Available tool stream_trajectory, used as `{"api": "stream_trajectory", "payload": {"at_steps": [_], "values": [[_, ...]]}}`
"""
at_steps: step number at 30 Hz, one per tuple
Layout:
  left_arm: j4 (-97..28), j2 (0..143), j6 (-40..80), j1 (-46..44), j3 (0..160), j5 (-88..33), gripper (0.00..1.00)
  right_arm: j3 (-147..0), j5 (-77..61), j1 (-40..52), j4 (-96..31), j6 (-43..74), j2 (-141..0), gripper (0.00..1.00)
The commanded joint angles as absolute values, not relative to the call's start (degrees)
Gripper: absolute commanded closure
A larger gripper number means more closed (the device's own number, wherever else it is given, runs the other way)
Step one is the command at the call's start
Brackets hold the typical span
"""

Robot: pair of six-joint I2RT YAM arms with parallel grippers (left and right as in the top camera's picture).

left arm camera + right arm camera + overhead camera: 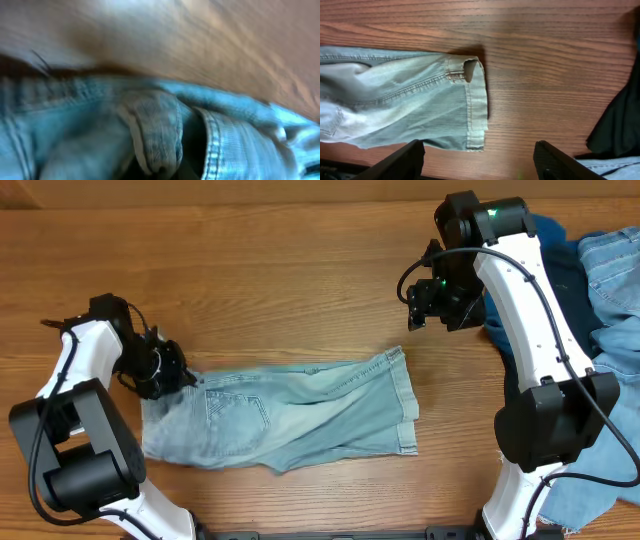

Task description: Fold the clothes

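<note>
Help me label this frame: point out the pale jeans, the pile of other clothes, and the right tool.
pale jeans [300, 415], overhead view, middle of fabric.
pile of other clothes [610, 290], overhead view, light denim.
right tool [479, 159], right wrist view, between fingertips.

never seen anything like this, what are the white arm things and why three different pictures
Two robot arms stand at a wooden table, each ending in a two-finger gripper. One picture looks down from above; the other two come from small cameras on each wrist. Pale jeans lie flat in the middle, and a pile of blue clothes sits at the right edge. The left gripper is at the jeans' waistband, gripping the fabric. The right gripper hangs open above the table, holding nothing.
</note>
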State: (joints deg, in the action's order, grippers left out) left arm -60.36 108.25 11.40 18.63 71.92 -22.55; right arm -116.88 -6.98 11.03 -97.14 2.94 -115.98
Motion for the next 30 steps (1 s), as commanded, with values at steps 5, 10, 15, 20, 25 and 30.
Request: {"api": "stream_trajectory", "payload": {"at_steps": [5, 10, 15, 20, 25, 30], "values": [[-79.37, 108.55, 15.09, 18.83, 78.48, -10.98, 0.96, -116.62, -5.58, 11.11, -97.06, 1.67, -113.84, 0.25], [-83.31, 108.55, 29.3, 18.98, 78.04, 4.64, 0.96, -116.62, -5.56, 11.11, -97.06, 1.63, -113.84, 0.25], [-88.07, 108.55, 38.83, 20.6, 78.0, 7.03, 0.93, -116.62, -5.54, 11.11, -97.03, 1.45, -113.84, 0.25], [-85.86, 108.57, 38.81, 20.58, 76.29, 7.03, 0.76, -114.63, -5.65, 11.25, -97.06, 1.52, -113.84, 0.25], [-82.35, 108.57, 38.79, 20.6, 72.9, 7.05, 0.72, -103.28, -8.62, 11.68, -93.06, 1.48, -113.84, 0.24], [-80.64, 108.57, 38.81, 20.6, 71.72, 7.03, 0.69, -88.51, -19.33, 15.29, -84.53, -0.73, -113.84, 0.25]]}}
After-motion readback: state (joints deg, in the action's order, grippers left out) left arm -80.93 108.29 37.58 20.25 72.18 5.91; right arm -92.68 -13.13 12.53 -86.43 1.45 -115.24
